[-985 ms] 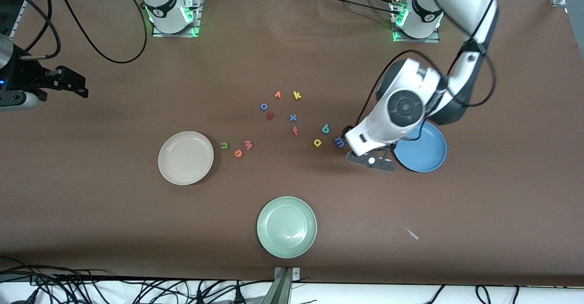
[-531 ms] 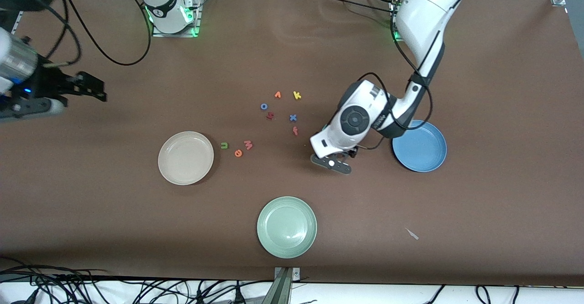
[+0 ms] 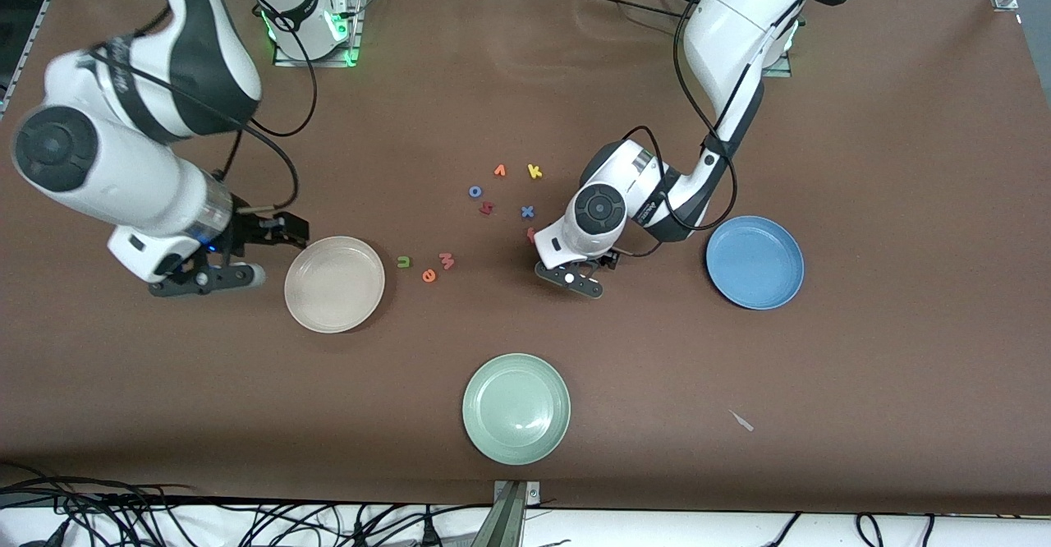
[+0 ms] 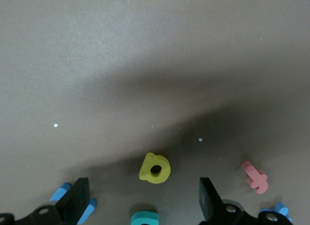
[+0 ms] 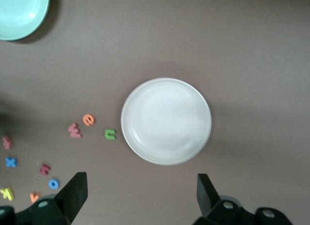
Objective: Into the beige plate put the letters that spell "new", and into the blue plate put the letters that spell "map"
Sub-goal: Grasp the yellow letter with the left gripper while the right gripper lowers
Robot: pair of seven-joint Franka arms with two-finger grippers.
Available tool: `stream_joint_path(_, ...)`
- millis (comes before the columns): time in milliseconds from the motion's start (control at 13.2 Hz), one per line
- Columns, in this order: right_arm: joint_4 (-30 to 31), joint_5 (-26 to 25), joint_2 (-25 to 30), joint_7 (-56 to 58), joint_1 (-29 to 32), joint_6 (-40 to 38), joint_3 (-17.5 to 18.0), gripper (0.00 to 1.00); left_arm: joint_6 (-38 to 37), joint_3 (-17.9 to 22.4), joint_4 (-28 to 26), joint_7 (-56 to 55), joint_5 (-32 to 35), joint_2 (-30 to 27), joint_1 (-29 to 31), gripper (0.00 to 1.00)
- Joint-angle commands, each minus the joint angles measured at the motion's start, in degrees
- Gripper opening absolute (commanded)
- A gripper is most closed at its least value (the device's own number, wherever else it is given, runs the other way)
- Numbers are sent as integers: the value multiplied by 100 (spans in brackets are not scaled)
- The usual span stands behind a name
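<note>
The yellow a [image 4: 155, 168] lies on the table just ahead of my left gripper [image 4: 142, 200], which hangs open low over it. The teal p [image 4: 145, 218] shows between its fingers, and the blue m [image 4: 60, 192] sits partly hidden by one finger. In the front view the left hand [image 3: 585, 266] covers these three. The green n [image 3: 403, 262], orange e [image 3: 429, 275] and pinkish w [image 3: 447, 261] lie beside the beige plate [image 3: 334, 301]. My right gripper [image 3: 283, 231] is open and empty over bare table beside that plate, toward the right arm's end. The blue plate [image 3: 754, 262] holds nothing.
A pale green plate [image 3: 516, 407] sits nearest the front camera. Loose letters lie farther from it: yellow k [image 3: 534, 172], orange v-like letter [image 3: 499, 171], blue o [image 3: 475, 191], blue x [image 3: 527, 212], a dark red letter [image 3: 486, 209]. A red f [image 4: 255, 177] lies beside the a.
My left arm has moved from beside the blue plate toward the right arm's end, ending over the a, p and m. My right arm has swung in from the table's end to beside the beige plate.
</note>
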State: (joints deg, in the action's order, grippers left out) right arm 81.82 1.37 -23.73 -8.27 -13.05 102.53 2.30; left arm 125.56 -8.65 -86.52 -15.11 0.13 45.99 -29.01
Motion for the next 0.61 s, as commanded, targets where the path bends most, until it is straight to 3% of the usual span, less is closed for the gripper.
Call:
stream_joint_path(0, -360, 74, -631, -569, -285, 327, -19, 100, -32, 39, 153, -150, 109, 129, -149, 100)
stream_joint_path(227, -264, 12, -1124, -1166, -663, 1162, -27, 100, 205, 39, 153, -151, 101, 190, -211, 96)
stream_joint_path(303, -116, 39, -1203, -1325, -733, 1425, -28, 100, 214, 48, 153, -55, 136, 199, -211, 100)
stream_joint_path(531, 227, 21, -1423, -1738, -1005, 1980, -36, 100, 215, 65, 161, -195, 118, 182, -308, 100)
